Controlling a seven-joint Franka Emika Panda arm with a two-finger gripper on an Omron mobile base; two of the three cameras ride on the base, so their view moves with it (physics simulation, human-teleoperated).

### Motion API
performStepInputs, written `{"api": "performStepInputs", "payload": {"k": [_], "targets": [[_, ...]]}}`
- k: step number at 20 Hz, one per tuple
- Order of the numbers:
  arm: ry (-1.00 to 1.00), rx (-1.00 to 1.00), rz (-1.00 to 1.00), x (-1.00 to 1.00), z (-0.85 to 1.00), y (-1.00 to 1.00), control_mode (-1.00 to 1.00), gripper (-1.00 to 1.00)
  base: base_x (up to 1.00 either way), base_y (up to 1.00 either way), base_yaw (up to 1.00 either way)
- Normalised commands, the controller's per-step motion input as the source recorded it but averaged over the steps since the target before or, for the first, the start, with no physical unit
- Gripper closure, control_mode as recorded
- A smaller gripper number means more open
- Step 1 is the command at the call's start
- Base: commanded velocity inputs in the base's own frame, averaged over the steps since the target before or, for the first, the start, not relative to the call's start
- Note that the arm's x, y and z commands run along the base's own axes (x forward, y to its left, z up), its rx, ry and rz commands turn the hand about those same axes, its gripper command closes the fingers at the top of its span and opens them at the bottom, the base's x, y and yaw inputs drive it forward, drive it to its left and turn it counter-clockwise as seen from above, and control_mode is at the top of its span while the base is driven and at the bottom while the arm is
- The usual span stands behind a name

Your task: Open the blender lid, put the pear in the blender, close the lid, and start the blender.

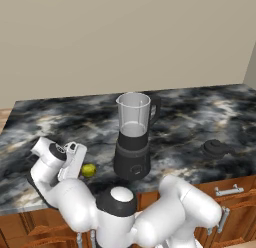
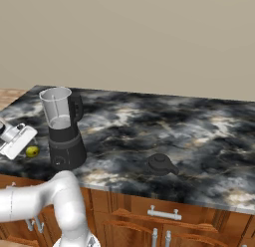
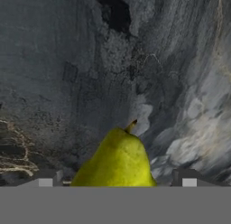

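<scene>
Claw (image 3: 117,181) spread wide — fingertips either side of the pear (image 3: 116,162), not touching.

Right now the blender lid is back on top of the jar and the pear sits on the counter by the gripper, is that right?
Not quite: the blender lid is off, lying on the counter to the right of the blender, whose jar is open in the right base view. The pear does sit on the counter by the gripper.
</scene>
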Motion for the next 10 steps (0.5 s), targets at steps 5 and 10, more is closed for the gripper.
{"api": "performStepInputs", "payload": {"k": [5,10], "targets": [[0.0,0.04,0.02,-0.07,-0.09,-0.3,-1.0,-1.0,0.0,0.0,0.0],[0.0,0.02,0.01,-0.01,-0.18,-0.21,-1.0,-1.0,0.0,0.0,0.0]]}}
